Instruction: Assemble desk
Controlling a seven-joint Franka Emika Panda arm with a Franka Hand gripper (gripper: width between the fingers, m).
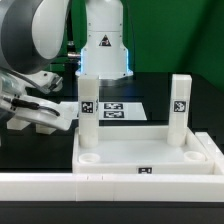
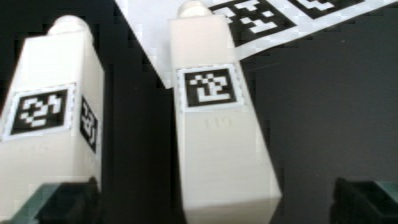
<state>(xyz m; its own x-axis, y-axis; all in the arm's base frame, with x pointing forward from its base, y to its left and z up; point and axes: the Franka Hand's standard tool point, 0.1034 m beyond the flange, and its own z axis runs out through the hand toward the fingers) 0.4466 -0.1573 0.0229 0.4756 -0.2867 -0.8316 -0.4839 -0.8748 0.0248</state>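
Observation:
The white desk panel (image 1: 140,153) lies flat on the black table, rim up. Two white tagged legs stand upright in its far corner sockets: one on the exterior view's left (image 1: 88,108), one on the right (image 1: 179,103). My gripper (image 1: 62,113) reaches in from the exterior view's left, level with the left leg. In the wrist view another leg (image 2: 222,140), loose on the table, lies between my two dark fingertips (image 2: 54,205), with a gap on each side. My gripper (image 2: 210,202) is open. One more loose leg (image 2: 54,110) shows beside it.
The two near corner sockets (image 1: 88,157) of the panel hold nothing. The marker board (image 1: 118,110) lies behind the panel and also shows in the wrist view (image 2: 267,15). A long white rail (image 1: 110,186) edges the table in front. The robot base (image 1: 105,45) stands behind.

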